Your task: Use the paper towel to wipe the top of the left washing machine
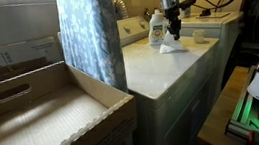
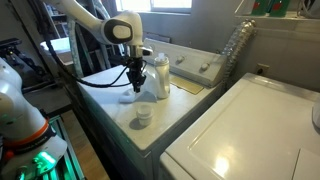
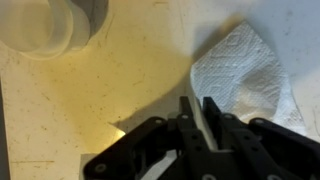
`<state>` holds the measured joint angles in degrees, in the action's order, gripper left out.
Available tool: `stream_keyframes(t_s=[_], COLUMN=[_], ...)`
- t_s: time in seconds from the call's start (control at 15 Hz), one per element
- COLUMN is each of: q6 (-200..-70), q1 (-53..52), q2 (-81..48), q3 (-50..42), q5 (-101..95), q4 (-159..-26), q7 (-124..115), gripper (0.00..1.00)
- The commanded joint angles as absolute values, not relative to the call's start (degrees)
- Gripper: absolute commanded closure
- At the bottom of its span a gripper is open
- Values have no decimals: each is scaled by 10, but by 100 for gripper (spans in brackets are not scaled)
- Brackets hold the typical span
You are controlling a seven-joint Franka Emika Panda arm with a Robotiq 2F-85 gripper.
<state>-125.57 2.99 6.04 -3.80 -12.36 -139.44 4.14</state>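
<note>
The paper towel [image 3: 245, 70] is a crumpled white sheet lying on the smooth white top of the left washing machine [image 1: 155, 71]. It also shows in both exterior views [image 1: 172, 47] [image 2: 130, 97]. My gripper [image 3: 197, 105] points straight down over it, with its fingers opening around a thin white fold at the towel's edge. Most of the towel spreads out to one side of the fingers. The gripper shows in both exterior views [image 1: 175, 24] [image 2: 133, 80], near the back of the machine top [image 2: 105, 100].
A white detergent bottle [image 1: 155, 27] [image 2: 160, 75] stands right beside the gripper. A small white cup [image 2: 145, 115] [image 3: 50, 25] stands nearer the machine's front edge. A second washing machine [image 2: 250, 130] adjoins. A cardboard box [image 1: 34, 115] and a blue curtain [image 1: 89, 32] are nearby.
</note>
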Motion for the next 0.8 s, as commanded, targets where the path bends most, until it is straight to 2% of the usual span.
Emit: stream_keyframes(t_s=[0.0, 0.4, 0.47, 0.73], q6=[-1235, -1189, -1188, -1249], q1=[37, 35, 36, 39], q2=[102, 187, 196, 213], q3=[-31, -32, -35, -46], q5=[-177, -180, -167, -146], q4=[-1419, -1430, -1427, -1427], q7=[9, 10, 13, 22], gripper=[47, 3, 0, 0])
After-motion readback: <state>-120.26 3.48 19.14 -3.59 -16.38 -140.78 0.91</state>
